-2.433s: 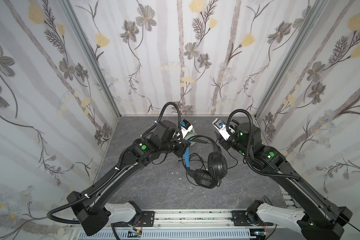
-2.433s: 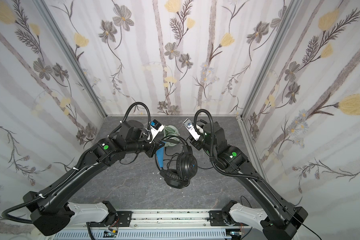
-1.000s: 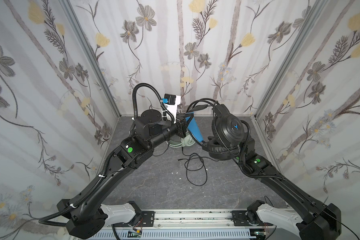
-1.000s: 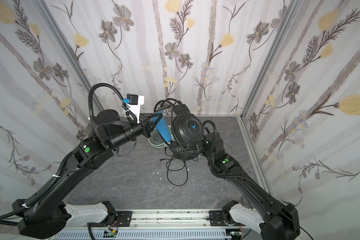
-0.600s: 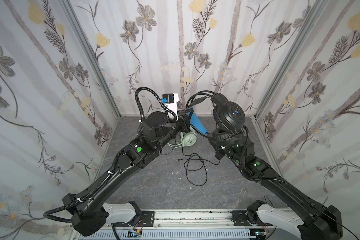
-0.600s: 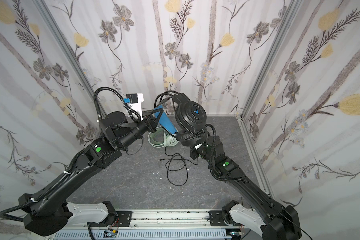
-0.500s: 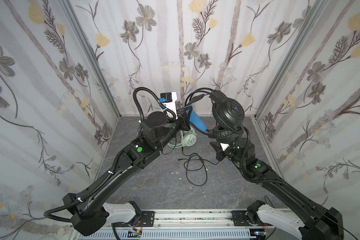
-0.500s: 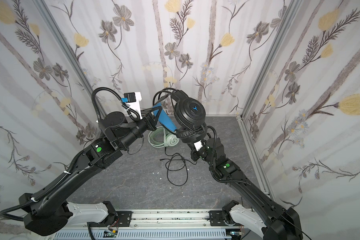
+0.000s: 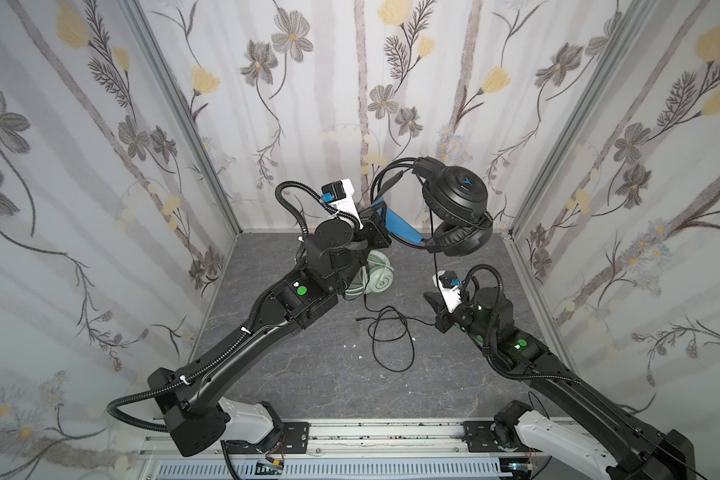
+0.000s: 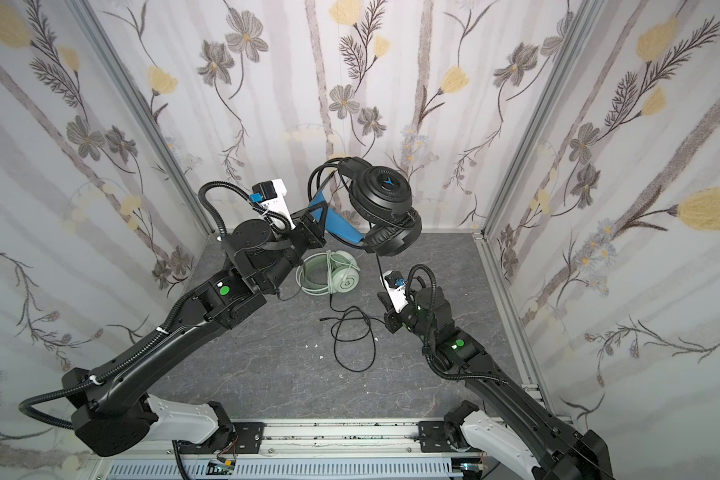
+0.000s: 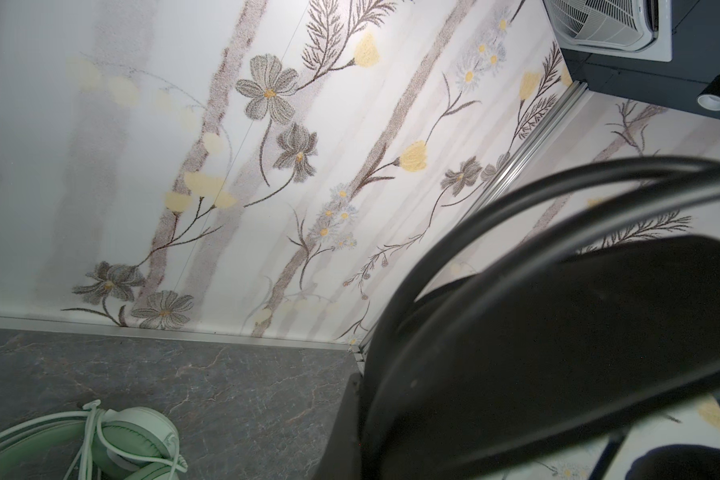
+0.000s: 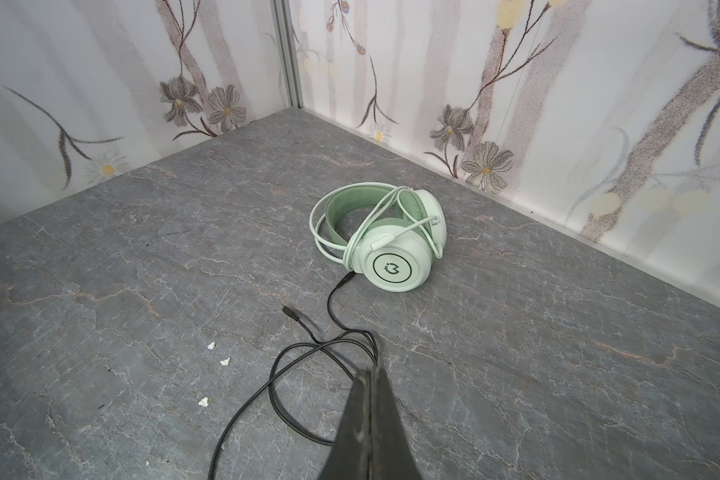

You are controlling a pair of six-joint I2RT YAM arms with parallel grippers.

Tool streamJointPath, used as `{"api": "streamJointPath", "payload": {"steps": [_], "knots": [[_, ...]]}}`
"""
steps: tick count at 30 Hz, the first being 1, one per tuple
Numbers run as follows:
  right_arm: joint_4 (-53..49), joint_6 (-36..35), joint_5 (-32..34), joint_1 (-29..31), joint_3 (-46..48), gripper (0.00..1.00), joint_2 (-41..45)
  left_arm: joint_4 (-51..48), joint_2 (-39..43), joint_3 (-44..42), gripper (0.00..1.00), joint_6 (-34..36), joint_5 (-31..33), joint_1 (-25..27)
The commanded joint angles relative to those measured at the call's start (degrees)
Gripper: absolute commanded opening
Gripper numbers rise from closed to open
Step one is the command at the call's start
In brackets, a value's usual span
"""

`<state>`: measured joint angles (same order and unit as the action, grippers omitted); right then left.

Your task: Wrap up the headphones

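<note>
The left claw (image 9: 382, 221) is clamped on the blue headband (image 9: 400, 226) of the black headset (image 9: 454, 195) and holds it in the air near the back wall (image 9: 350, 104), above the surface (image 9: 308, 374). In both top views the headset's two cups hang stacked, the upper one facing the camera. The right claw (image 12: 369, 376) sits low over the grey, stone-patterned surface, jaws pressed together, with the black cable (image 12: 267, 395) running into their tip. In a top view this cable (image 10: 378, 266) drops straight from the upper cup, past the lower one, toward the right claw, then lies in loose loops on the surface. The black headset's one visible marking is a blue arrowhead emblem (image 10: 390, 181) on the upper cup. The mint headset (image 12: 395, 257) lies on the surface near the back, just beside the left arm, with its whitish cable (image 12: 362, 224) wound around band and cups. Its outer cup bears a dark ring around a small curly symbol (image 12: 393, 269) that I cannot read as a letter. A black connector (image 12: 346, 281) lies just beside that cup, and a plug (image 12: 289, 312) lies free nearby. Print on the left wrist camera (image 9: 341, 199) is too small to read. A few white crumbs (image 12: 213, 345) dot the surface.
</note>
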<state>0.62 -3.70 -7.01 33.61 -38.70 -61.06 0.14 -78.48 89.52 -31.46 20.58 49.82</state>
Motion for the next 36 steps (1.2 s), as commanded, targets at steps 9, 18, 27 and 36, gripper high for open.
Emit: {"api": "streamJointPath", "payload": {"steps": [9, 18, 27, 36], "knots": [[-0.56, -1.63, 6.95, 3.83, -0.40, 0.00, 0.29, 6.14, -1.98, 3.28, 0.00, -5.40, 11.66, 1.18], [-2.77, -2.70, 10.69, 8.71, -1.00, 0.00, 0.70, 3.92, -5.69, 5.05, 0.00, -4.37, 17.17, 1.18], [-4.21, -2.63, 10.96, 11.20, -1.45, 0.00, 1.24, 3.31, -8.27, 6.27, 0.00, -3.05, 19.57, 1.07], [-9.05, -3.94, 13.36, 16.06, -7.74, 0.00, 2.30, 2.59, -10.09, 5.53, 0.00, 5.63, 25.34, 0.96]]}}
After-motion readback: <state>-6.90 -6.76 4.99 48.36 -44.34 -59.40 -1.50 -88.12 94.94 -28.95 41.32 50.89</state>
